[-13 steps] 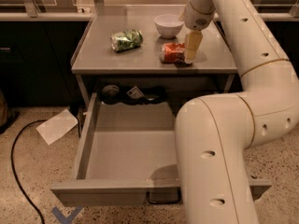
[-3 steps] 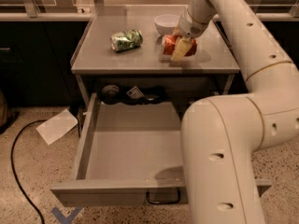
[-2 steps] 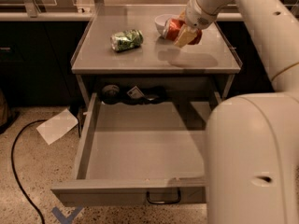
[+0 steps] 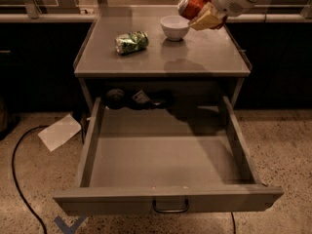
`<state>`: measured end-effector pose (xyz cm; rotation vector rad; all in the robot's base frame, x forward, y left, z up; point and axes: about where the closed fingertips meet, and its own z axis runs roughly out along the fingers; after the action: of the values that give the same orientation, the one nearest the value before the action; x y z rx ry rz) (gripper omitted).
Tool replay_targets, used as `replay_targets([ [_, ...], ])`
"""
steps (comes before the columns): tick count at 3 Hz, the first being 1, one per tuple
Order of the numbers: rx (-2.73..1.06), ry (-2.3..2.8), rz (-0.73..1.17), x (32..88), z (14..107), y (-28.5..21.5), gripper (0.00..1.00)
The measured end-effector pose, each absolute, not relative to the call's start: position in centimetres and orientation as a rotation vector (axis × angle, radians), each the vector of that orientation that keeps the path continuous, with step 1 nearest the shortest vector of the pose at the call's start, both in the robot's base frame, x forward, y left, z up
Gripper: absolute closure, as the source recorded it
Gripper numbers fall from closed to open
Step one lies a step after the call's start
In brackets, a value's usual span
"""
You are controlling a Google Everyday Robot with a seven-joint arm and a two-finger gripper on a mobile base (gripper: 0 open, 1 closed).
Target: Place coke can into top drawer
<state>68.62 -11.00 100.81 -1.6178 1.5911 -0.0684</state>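
The pincer [image 4: 202, 14] hangs over the back right of the grey metal worktop [image 4: 204, 57]. Just lower-left of it stands a small white round bowl [image 4: 174, 27]. Farther left, a green-and-white can [image 4: 131, 42] lies on its side. Far below-left, a white paper sheet [image 4: 59, 131] and a black cable [image 4: 17, 179] lie on the floor.

1 white, rounded arm — its gripper [image 4: 199, 9], top right, has tan fingers [image 4: 208, 19].

Matt metal drawer [image 4: 161, 157], glossy can [image 4: 190, 3] in gripper [image 4: 203, 6] top-right

One coke can [image 4: 191, 3]; one green can [image 4: 131, 42]; one bowl [image 4: 175, 27]; one top drawer [image 4: 168, 199]; one gripper [image 4: 204, 8] above the table [image 4: 204, 58]
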Motion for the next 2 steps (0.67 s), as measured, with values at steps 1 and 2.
replay_targets([
  [1,-1.644,1.589,0.001,64.3,97.5,-9.6,1.0],
  [2,-1.703,1.632,0.054,63.0,93.3,-8.7,1.0],
])
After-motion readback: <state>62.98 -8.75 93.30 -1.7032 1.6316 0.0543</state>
